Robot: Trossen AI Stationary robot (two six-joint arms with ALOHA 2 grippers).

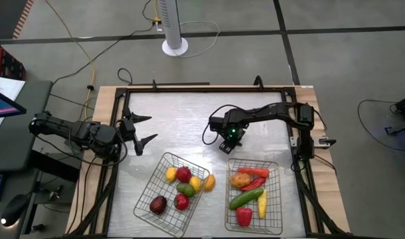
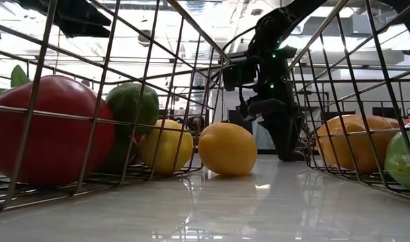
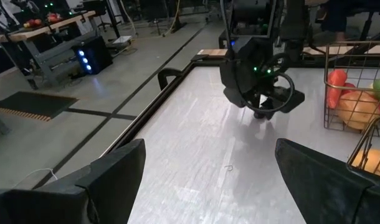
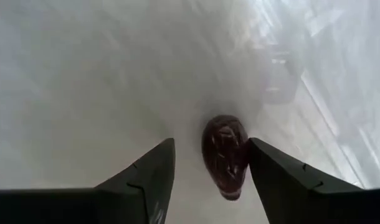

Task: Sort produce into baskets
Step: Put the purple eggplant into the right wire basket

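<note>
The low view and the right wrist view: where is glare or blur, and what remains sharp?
Low view: the glossy table mirrors bright ceiling light; the close basket wires and the orange fruit are fairly sharp, while the room behind is washed out. Right wrist view: the table surface is pale and blurred; the maroon piece between the right gripper fingers is clearer.

Open tabletop (image 1: 176, 126) between arms
</note>
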